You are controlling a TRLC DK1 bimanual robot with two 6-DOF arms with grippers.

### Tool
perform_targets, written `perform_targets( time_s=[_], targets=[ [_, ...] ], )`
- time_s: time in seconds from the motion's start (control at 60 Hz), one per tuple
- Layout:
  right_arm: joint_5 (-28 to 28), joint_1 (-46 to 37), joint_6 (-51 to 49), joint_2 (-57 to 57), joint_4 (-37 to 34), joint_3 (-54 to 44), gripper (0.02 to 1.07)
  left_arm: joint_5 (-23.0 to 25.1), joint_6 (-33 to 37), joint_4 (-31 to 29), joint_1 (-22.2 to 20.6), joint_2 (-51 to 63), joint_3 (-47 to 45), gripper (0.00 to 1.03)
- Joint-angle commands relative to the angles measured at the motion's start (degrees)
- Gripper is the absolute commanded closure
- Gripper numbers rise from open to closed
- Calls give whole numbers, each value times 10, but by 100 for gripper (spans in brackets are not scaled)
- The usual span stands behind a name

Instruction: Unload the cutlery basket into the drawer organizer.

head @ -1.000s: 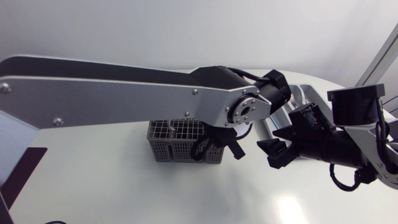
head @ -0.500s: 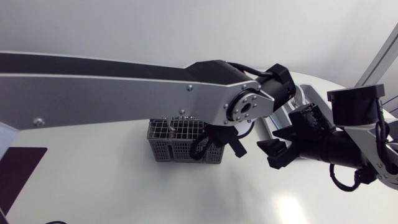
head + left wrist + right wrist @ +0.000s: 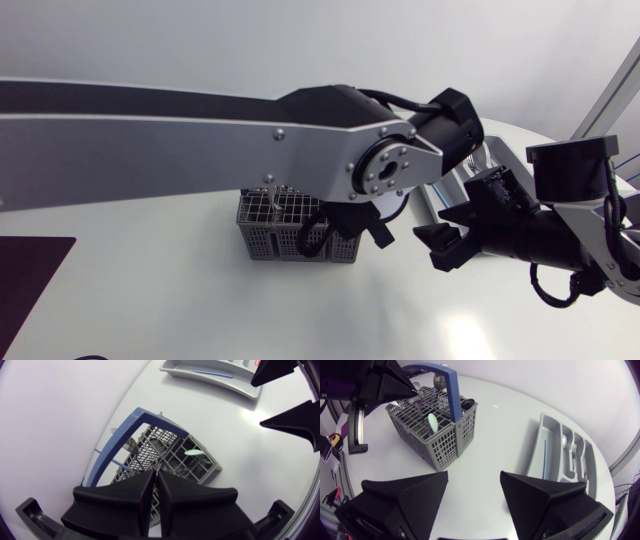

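grey plastic mesh cutlery basket w/ blue handle (image 3: 275,240) frame ctr-left, upright, long axis L-R, mouth up | L gripper (image 3: 155,477) just over it, fingers pressed together, nothing seen betw | R gripper (image 3: 473,477) spread, empty | grey plastic drawer organizer (image 3: 542,430) frame right | risk: L tips snag handle, tip basket

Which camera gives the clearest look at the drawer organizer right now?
The right wrist view: the drawer organizer lies almost whole ahead of the right claw, compartments visible. The left wrist view catches only one end; in the head view the left arm covers much of it.
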Motion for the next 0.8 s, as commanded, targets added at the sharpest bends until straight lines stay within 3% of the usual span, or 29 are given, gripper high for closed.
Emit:
perform_targets(
  time_s=[0.0, 0.783],
  targets=[
    [-1, 3, -5, 6, 3, -13, 31, -14, 9, 7, -6, -25, -15, 97],
    [5, 13, 1, 12, 3, 1, 31, -35, 28, 4, -26, -113, -33, 97]
  ],
)
